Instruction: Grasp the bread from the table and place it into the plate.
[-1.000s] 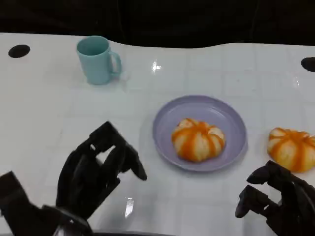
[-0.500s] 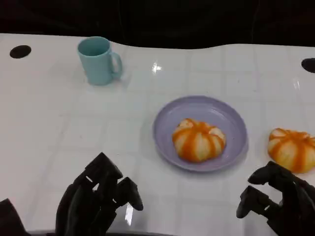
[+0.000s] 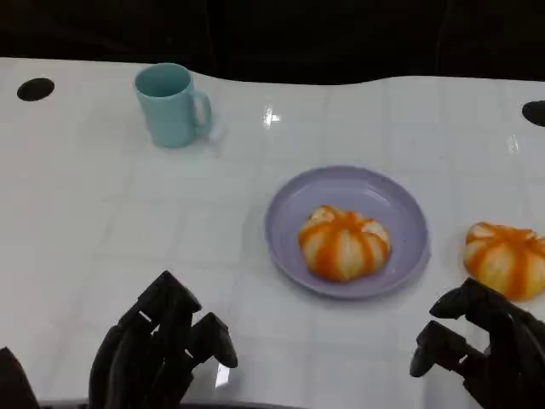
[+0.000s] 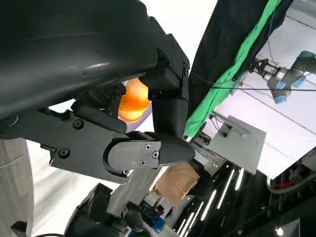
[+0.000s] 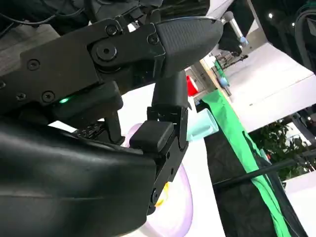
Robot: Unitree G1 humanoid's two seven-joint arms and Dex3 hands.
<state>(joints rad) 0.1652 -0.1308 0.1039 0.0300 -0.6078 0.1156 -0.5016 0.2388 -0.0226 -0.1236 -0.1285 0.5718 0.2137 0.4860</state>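
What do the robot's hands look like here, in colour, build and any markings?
Both the left hand and right hand are matte black, with blocky segmented fingers. The wrist views show rounded black shells, screw heads at the finger pivots and textured fingertip pads. A small green light glows on the right hand's body.

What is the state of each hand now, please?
Left hand: holds nothing, fingers curled in, so closed.
Right hand: holds nothing, fingers apart, so open.
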